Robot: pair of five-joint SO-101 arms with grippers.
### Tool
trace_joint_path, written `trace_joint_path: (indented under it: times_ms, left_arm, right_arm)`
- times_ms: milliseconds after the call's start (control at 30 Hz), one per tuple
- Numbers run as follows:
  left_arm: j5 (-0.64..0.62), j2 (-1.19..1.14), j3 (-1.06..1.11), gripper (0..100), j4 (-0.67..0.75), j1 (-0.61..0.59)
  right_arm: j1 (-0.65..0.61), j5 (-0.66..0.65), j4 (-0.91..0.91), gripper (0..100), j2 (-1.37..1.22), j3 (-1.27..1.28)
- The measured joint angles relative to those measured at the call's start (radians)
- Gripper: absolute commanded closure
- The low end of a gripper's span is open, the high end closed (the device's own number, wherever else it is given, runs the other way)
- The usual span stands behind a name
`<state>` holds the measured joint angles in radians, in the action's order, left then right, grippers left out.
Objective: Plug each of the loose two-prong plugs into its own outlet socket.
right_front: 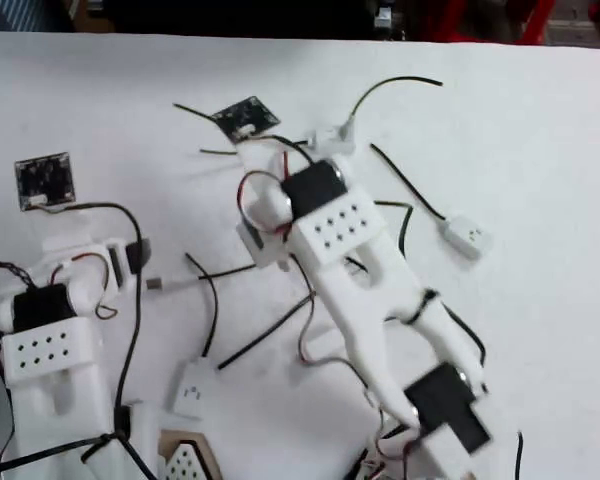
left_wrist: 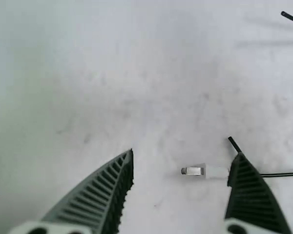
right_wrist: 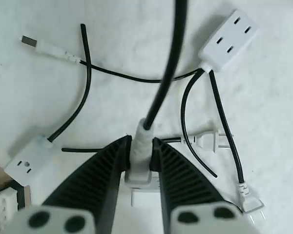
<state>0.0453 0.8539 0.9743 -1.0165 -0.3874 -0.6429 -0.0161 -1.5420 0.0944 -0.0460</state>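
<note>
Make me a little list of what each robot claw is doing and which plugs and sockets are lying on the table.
left gripper: open, above a small white connector on the table
right gripper: shut on a white plug with a black cord
loose two-prong plugs: one beside the right gripper, another farther out
outlet sockets: one and another, visible slots empty
</note>
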Motion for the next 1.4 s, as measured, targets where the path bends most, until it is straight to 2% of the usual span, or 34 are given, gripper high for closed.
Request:
trace_joint_path:
  times_ms: [167, 367, 533, 667, 1067, 1233, 1400]
  left_arm:
    - [-0.061, 0.0, -0.043, 69, 0.002, 0.078]
    - [-0.135, 0.0, -0.133, 69, -0.008, 0.167]
    - [-0.199, 0.0, -0.212, 69, -0.054, 0.272]
    - [-0.216, 0.0, -0.252, 69, -0.087, 0.367]
    - [-0.218, 0.032, -0.333, 69, -0.244, 0.583]
    - [-0.127, 0.196, -0.285, 69, -0.245, 0.647]
    - [-0.098, 0.292, -0.192, 69, -0.201, 0.646]
  right_arm:
    - [-0.017, 0.009, 0.16, 98.2, 0.199, 0.204]
    - [-0.018, 0.009, 0.419, 98.2, 0.511, 0.565]
    - [-0.087, 0.009, 0.612, 98.2, 0.773, 0.858]
    - [-0.138, 0.012, 0.686, 98.2, 0.928, 1.005]
    - [-0.143, 0.055, 0.701, 98.2, 0.98, 1.039]
    - [-0.143, 0.091, 0.701, 98.2, 0.98, 1.039]
    - [-0.143, 0.095, 0.701, 98.2, 0.98, 1.04]
